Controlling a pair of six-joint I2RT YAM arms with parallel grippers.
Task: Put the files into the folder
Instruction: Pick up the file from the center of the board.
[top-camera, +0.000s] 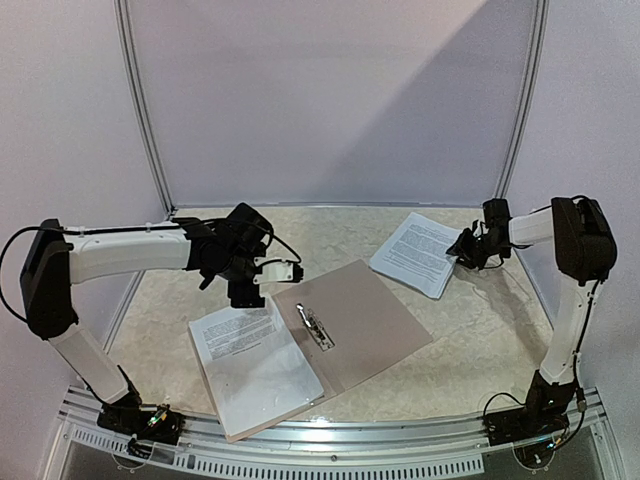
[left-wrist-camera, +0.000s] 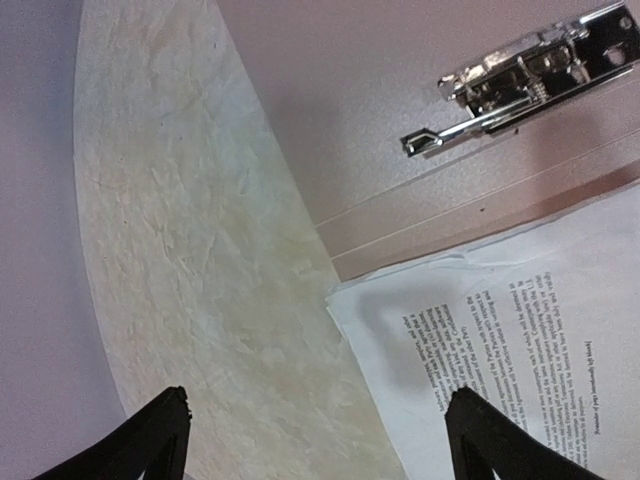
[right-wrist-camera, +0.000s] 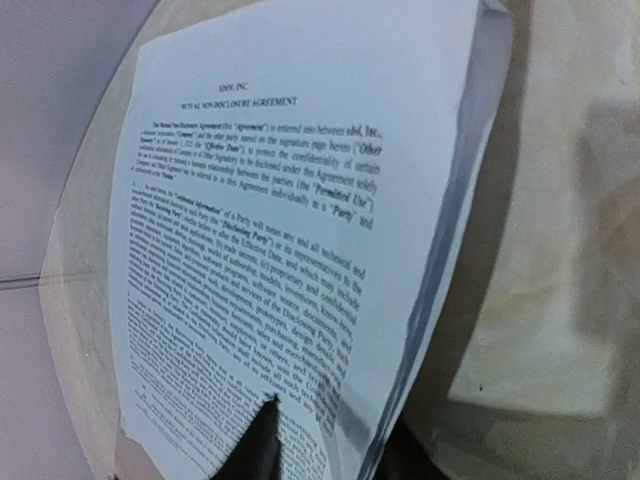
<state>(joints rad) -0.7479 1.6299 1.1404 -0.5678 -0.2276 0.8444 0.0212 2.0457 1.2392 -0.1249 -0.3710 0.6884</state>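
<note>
The worktop (top-camera: 480, 330) is taken up in the middle by the folder (top-camera: 375, 320), which is laid open with both leaves flat. Being stiff card, it is judged to need no lifting. On its left leaf some printed sheets (top-camera: 250, 365) are already laid. The other files (top-camera: 412, 250) are found as a loose stack at the far right, almost touching the folder's far corner. Such thin paper is judged light, limp and slippery sheet on sheet, so it is best taken by an edge and carried low, lest it sag or fan out. The right gripper (top-camera: 466, 247) is set at the stack's right edge, with one finger (right-wrist-camera: 266, 425) seen on the top page. Whether its jaws are clamped cannot be told. The left gripper (left-wrist-camera: 318, 410) is held above the folder's far left corner, jaws wide apart. The metal clip (top-camera: 316, 327) on the spine is to be avoided.
</note>
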